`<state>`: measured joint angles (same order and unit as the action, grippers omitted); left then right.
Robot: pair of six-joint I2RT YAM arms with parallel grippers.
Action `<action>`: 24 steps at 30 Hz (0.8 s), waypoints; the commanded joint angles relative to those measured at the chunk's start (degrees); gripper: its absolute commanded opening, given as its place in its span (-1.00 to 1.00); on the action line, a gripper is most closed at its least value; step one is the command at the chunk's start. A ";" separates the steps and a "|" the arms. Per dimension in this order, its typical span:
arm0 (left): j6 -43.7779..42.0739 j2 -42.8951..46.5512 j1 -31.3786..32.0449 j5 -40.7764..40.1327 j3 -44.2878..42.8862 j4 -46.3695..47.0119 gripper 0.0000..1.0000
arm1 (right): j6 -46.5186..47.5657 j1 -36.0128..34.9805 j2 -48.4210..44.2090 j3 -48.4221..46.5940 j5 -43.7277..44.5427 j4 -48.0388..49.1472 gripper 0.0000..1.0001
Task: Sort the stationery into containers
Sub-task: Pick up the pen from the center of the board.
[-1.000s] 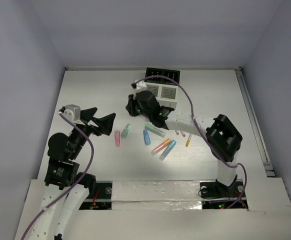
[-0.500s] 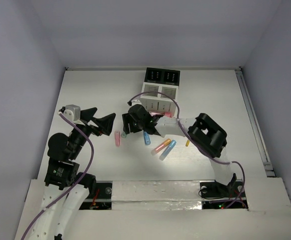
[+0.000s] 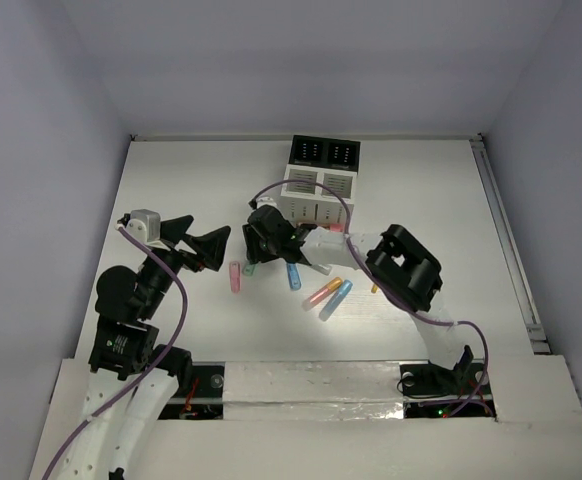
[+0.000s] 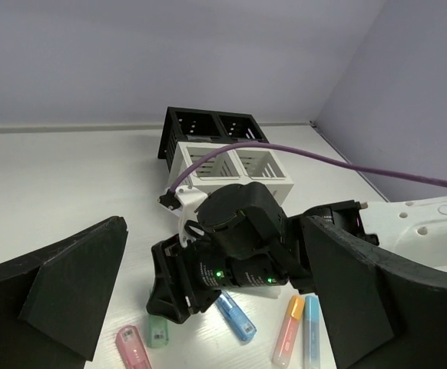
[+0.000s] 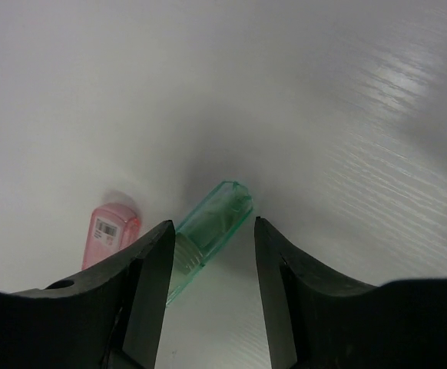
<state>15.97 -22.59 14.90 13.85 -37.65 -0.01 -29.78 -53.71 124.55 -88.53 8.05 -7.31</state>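
Observation:
A green marker [image 5: 223, 207] lies flat on the white table, between the fingers of my right gripper [image 5: 213, 224]. The jaws stand open around it; its lower end lies against the left finger and a gap remains on the right. From above, the right gripper [image 3: 254, 255] covers most of the green marker [image 3: 249, 269]. A pink marker [image 3: 235, 277] lies just left of it. Further right lie a blue marker [image 3: 293, 275], an orange-capped pink marker [image 3: 322, 292] and a light blue one [image 3: 336, 299]. My left gripper [image 3: 196, 240] hangs open and empty to the left. The white and black containers [image 3: 316, 195] stand behind.
A small orange piece [image 3: 375, 286] lies right of the marker group, partly behind my right arm. The right arm's purple cable [image 4: 346, 163] arcs over the white box [image 4: 235, 165]. Walls close in the table on three sides.
My right gripper has moved down over the green marker, and its jaws have gone from shut to open. The left arm has not moved.

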 commanded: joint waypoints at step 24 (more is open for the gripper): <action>-0.32 0.88 -0.22 -0.75 -2.52 1.59 0.98 | 8.25 -1.39 2.45 -7.10 2.85 -17.74 0.15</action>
<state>15.94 -22.22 14.90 13.41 -37.65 -0.30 -21.43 -54.61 127.74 -97.49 12.16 -21.39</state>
